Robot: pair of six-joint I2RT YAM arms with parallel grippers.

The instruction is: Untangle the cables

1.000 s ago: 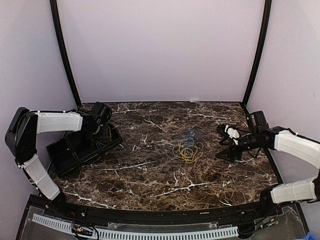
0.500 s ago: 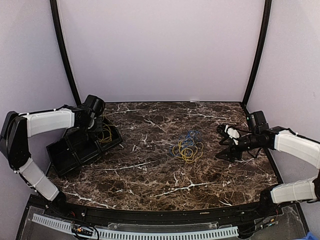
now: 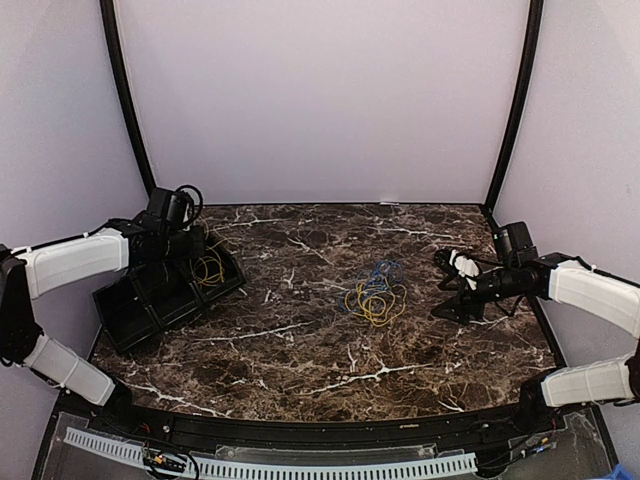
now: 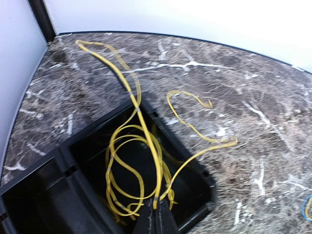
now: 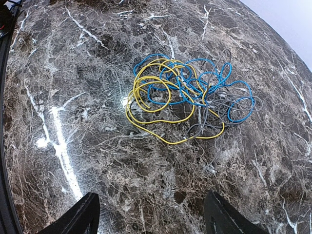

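1. Left arm, counter left side: white link shells, black joints, black cable loop at wrist.
2. Right arm, counter right side: same white shells, black joints, black fingers.

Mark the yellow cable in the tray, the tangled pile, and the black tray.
yellow cable [image 4: 151, 141], left wrist view, long strand over the tray.
tangled pile [image 5: 187, 90], right wrist view, knotted middle.
black tray [image 3: 125, 310], top external view, bare left compartment.

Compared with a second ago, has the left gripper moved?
Yes. In the top view the left gripper has moved up, judged against the black tray, which stayed put.
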